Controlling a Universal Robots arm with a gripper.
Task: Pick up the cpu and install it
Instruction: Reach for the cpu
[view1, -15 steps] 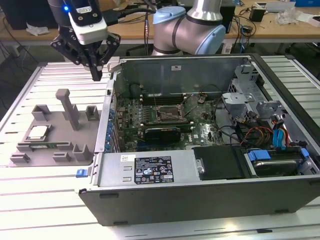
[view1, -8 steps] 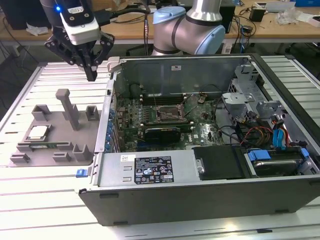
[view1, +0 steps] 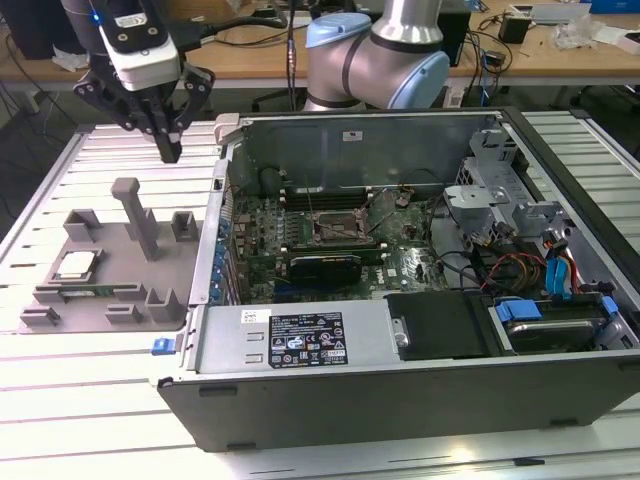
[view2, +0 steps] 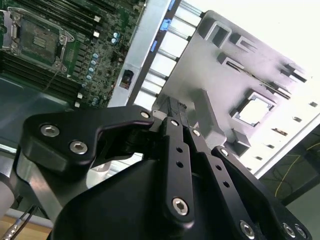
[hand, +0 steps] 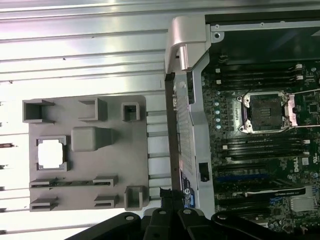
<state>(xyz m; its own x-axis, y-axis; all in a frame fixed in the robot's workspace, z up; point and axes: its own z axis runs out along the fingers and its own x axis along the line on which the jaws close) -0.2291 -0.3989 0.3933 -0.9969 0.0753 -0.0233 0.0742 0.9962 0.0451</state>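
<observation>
You're hovering the gripper (view1: 170, 150), jaws closed and empty, above the grey fixture's (view1: 100, 300) edge beside the computer case (view1: 300, 345). The cpu (view1: 76, 265) is lying near the opposite edge. Descending closed, you're risking hitting the fixture.

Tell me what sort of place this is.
Probably a robotics lab: a robot arm, an opened computer case on a slatted metal table, a grey fixture plate holding the cpu, and cluttered wooden benches beyond.

Gripper (view2: 173, 107) body past second wrist view's edge
</observation>
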